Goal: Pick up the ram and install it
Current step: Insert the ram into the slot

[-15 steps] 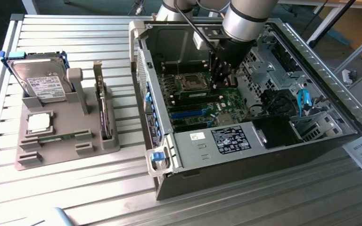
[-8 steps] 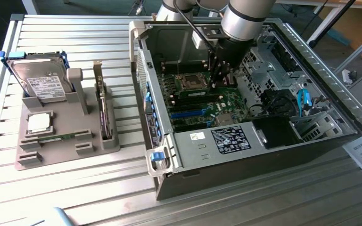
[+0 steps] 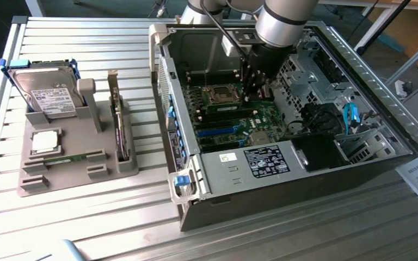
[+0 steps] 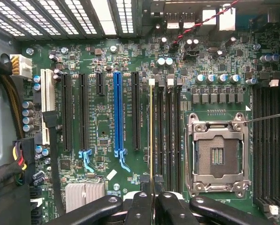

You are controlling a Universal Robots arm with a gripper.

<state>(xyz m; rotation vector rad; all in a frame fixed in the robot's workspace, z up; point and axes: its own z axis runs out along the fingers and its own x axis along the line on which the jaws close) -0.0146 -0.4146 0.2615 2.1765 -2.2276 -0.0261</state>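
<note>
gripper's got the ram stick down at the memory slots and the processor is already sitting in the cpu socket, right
Not quite. The cpu socket is empty: the wrist view shows its bare contact field inside the open metal frame. The rest stands: the gripper is shut on the ram, which stands edge-on at the memory slots.

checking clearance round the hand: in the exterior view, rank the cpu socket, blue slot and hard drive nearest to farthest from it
From the hand:
1. CPU socket: right beside it, on the exterior view's left.
2. Blue slot: further down the same board, toward the view's bottom.
3. Hard drive: outside the computer, far to the exterior view's left.
</note>
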